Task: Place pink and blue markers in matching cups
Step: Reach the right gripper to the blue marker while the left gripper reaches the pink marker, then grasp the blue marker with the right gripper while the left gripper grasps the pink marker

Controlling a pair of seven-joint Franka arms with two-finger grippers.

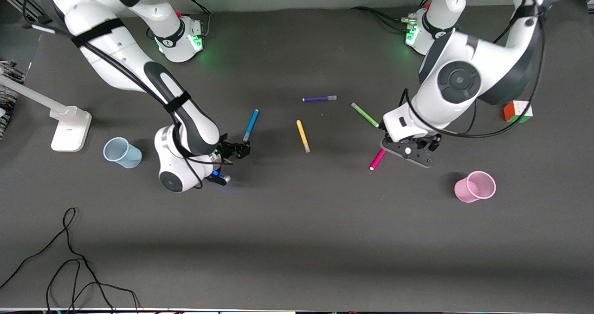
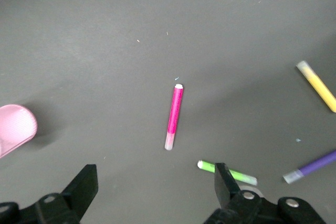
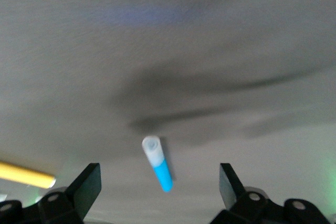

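Grippers wide, each over its marker.
We centre the left gripper (image 2: pixel 152 192) on the pink marker (image 1: pixel 377 159), the right gripper (image 3: pixel 157 190) on the blue marker (image 1: pixel 250 125), then descend squarely.

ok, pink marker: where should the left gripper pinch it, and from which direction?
Probably mid-barrel, straight down from above. The pink marker lies flat on the table, clear of the green marker, and the left gripper is open, so its fingers should close across the slim barrel, not along it.
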